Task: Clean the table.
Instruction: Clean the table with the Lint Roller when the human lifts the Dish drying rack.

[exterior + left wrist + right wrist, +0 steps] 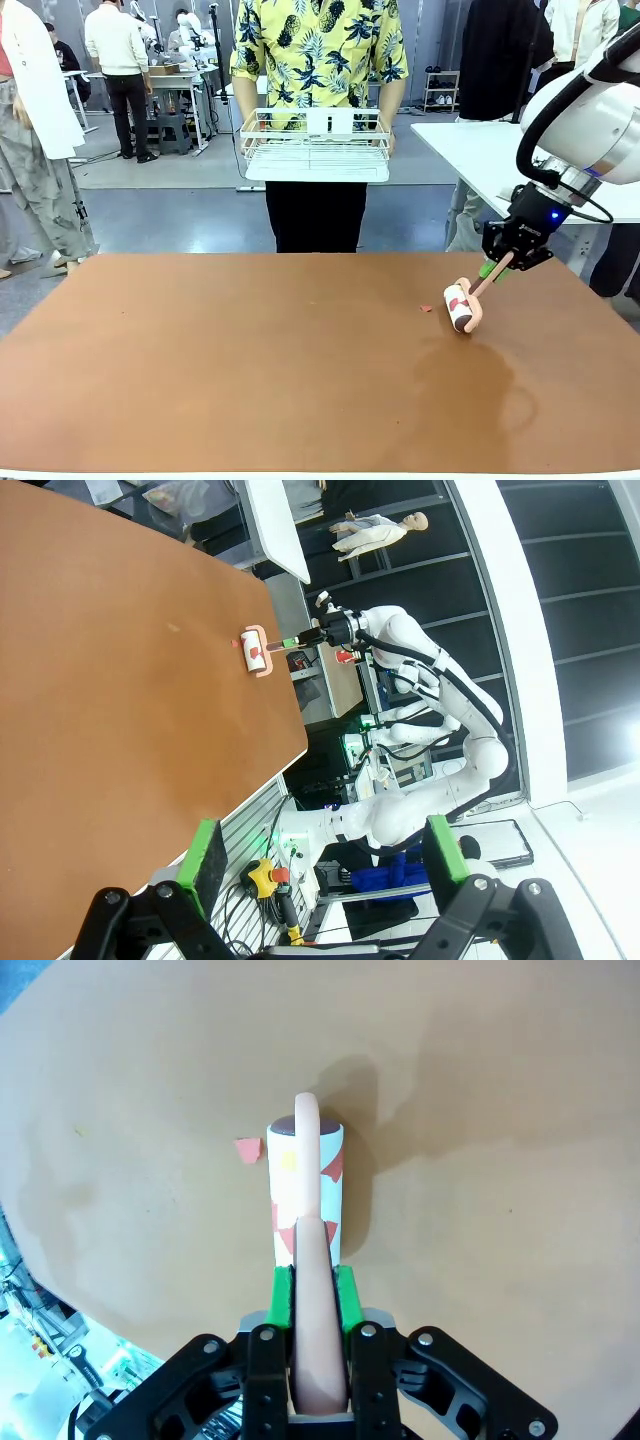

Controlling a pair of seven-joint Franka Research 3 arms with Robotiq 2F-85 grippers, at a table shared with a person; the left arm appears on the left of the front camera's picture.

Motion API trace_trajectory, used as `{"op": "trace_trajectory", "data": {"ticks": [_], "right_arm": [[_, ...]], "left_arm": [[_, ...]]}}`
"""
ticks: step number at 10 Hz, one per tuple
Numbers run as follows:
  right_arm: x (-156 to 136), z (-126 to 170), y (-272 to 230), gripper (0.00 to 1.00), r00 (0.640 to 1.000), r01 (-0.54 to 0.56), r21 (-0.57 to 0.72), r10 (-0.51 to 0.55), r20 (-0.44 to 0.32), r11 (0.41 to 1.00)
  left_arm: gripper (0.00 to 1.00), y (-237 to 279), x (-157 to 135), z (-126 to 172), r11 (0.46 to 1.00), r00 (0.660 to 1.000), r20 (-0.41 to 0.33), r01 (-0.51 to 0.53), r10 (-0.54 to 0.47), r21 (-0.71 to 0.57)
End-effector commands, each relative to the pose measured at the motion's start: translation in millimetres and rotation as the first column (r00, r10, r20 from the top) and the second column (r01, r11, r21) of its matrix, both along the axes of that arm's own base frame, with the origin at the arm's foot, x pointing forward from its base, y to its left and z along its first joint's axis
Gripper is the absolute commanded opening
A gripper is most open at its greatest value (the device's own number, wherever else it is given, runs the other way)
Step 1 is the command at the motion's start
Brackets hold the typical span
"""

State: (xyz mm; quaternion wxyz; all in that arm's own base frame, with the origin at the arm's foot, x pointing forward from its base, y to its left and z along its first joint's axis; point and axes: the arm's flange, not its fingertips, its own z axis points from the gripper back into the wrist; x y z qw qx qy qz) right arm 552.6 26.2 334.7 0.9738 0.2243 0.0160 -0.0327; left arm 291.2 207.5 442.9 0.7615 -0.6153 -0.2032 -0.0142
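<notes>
Just above table [250,370], right tool [493,269] clamping roller [461,306]

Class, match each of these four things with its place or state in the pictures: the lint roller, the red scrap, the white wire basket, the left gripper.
Column 1:
1. lint roller
2. red scrap
3. white wire basket
4. left gripper

Column 2:
A. open, nothing between its fingers
B. held by the person at the far side
C. handle clamped in the right gripper
D. lying loose on the table beside the roller

Pairs: 1-C, 2-D, 3-B, 4-A.
</notes>
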Motion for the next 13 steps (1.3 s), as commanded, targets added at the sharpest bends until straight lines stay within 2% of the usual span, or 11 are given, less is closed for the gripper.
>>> {"op": "trace_trajectory", "data": {"ticks": [1, 3, 5, 10, 12, 13], "right_arm": [[1, -40, 13, 0.21, 0.996, -0.056, 0.086, 0.062, -0.065, 0.995], [-6, -69, 36, 0.21, 0.994, -0.083, 0.135, 0.092, -0.056, 0.987], [-8, -91, 61, 0.21, 0.987, -0.117, 0.159, 0.132, -0.092, 0.980], [-17, -110, 130, 0.21, 0.964, -0.208, 0.219, 0.238, -0.119, 0.953], [-24, -115, 153, 0.21, 0.961, -0.235, 0.263, 0.263, -0.080, 0.936], [-30, -126, 167, 0.21, 0.955, -0.252, 0.277, 0.285, -0.087, 0.927]], "left_arm": [[1.00, 1, -3, 3, 1.000, 1.000, 0.005, -0.001, 0.001, -0.004], [1.00, 1, -3, 3, 1.000, 1.000, 0.005, -0.001, 0.001, -0.004], [1.00, 1, -3, 3, 1.000, 1.000, 0.005, -0.001, 0.001, -0.004], [1.00, 1, -3, 3, 1.000, 1.000, 0.005, -0.001, 0.001, -0.004], [1.00, 1, -3, 3, 1.000, 1.000, 0.005, -0.001, 0.001, -0.004], [1.00, 1, -3, 3, 1.000, 1.000, 0.005, -0.001, 0.001, -0.004]]}}
